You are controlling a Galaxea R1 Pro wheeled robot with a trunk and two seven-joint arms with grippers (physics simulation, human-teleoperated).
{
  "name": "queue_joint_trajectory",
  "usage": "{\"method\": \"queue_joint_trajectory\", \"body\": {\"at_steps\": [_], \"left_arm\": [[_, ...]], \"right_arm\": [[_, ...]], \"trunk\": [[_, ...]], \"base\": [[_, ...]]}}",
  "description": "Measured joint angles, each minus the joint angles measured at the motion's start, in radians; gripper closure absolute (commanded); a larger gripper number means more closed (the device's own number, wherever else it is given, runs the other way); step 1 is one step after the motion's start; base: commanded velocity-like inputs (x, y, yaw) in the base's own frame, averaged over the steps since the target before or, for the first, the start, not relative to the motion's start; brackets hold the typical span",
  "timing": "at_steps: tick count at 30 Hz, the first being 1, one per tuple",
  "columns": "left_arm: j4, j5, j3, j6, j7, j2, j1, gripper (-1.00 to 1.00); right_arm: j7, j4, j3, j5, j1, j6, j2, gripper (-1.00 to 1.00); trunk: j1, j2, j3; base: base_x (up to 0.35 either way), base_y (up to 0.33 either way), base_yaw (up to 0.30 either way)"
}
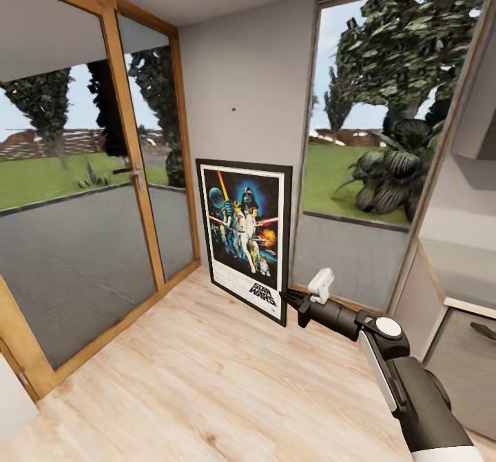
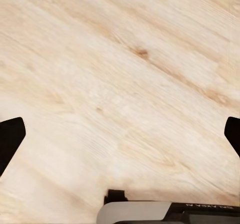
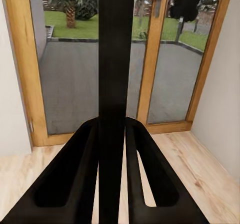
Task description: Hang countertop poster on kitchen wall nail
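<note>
Clamped on the lower right edge of the portrait black-framed Star Wars poster (image 1: 244,239), right claw (image 1: 293,301) is carrying this stiff, light panel upright, which I'm judging swing-prone, below the small dark wall nail (image 1: 233,109).

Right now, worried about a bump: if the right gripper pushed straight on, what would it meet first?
Probably the glass door, seen past the poster that the right gripper clamps; depth is unclear.

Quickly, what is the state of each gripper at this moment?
Left gripper: open, holding nothing, above the light wooden floor.
Right gripper: closed on the edge of the black-framed Star Wars poster.
</note>
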Motion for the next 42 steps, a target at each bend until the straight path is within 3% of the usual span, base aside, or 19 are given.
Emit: {"method": "queue_joint_trajectory", "body": {"at_steps": [32,42], "left_arm": [[0.0,0.0,0.0,0.0,-0.001,0.0,0.0,-1.0],[0.0,0.0,0.0,0.0,-0.001,0.001,0.0,-1.0]], "right_arm": [[0.0,0.0,0.0,0.0,0.0,0.0,0.0,1.0],[0.0,0.0,0.0,0.0,0.0,0.0,0.0,1.0]], "trunk": [[0.0,0.0,0.0],[0.0,0.0,0.0]], "base": [[0.201,0.316,0.0],[0.199,0.317,-0.1]]}}
